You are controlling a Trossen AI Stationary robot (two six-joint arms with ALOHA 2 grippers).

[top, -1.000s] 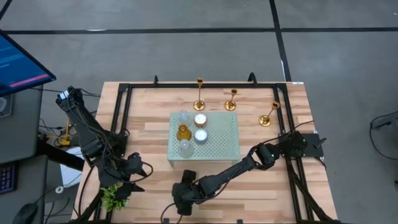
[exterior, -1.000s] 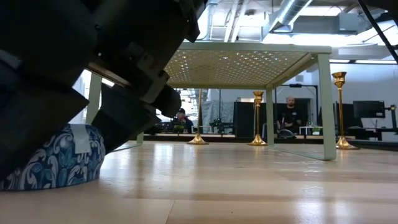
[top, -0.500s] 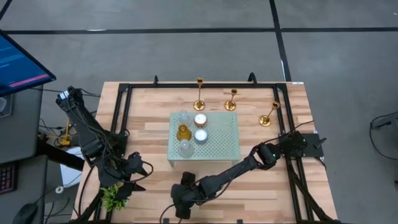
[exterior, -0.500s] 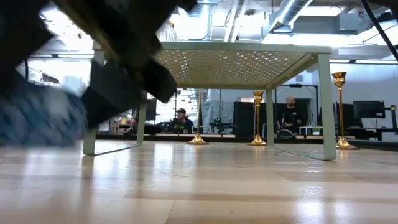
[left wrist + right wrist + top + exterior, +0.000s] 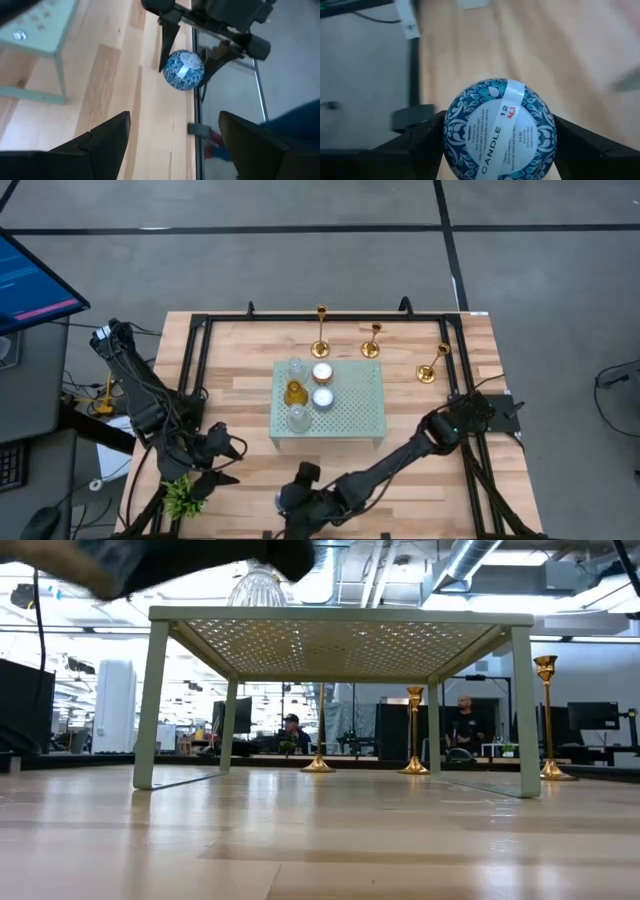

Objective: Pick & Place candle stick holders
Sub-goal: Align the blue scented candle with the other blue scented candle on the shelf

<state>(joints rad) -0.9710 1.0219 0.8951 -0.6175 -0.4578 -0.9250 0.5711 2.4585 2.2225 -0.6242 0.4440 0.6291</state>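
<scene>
Gold metal marked the task's things: three candle stick holders (image 5: 321, 330) stood upright on the wooden table (image 5: 240, 395), two beyond the far edge and one off to the right of the pale green perforated stand (image 5: 350, 408) near the table's middle. The tallest stood just past the stand's far side, a shorter one (image 5: 372, 340) close beside it, and the third (image 5: 433, 364) was set apart off the stand's far right corner, near the black frame rail (image 5: 452, 350). None was touched by either arm. On top of the stand sat clear glass cups (image 5: 297, 418), an amber cup (image 5: 294, 392) and two white tealights (image 5: 322, 384). The right gripper (image 5: 298, 498) reached across the near side of the stand, at the table's near edge, and its two fingers clasped a round blue-and-white patterned candle tin (image 5: 499, 131), label facing the wrist camera; from the left wrist the tin (image 5: 183, 70) showed between those fingers, clear of the tabletop. The left gripper (image 5: 222, 463) waited near the table's near left corner, well left of the stand, fingers spread and holding nothing, beside a small green plant (image 5: 182, 498). Seen level under the stand (image 5: 340, 620), people sat at desks in the room beyond.
</scene>
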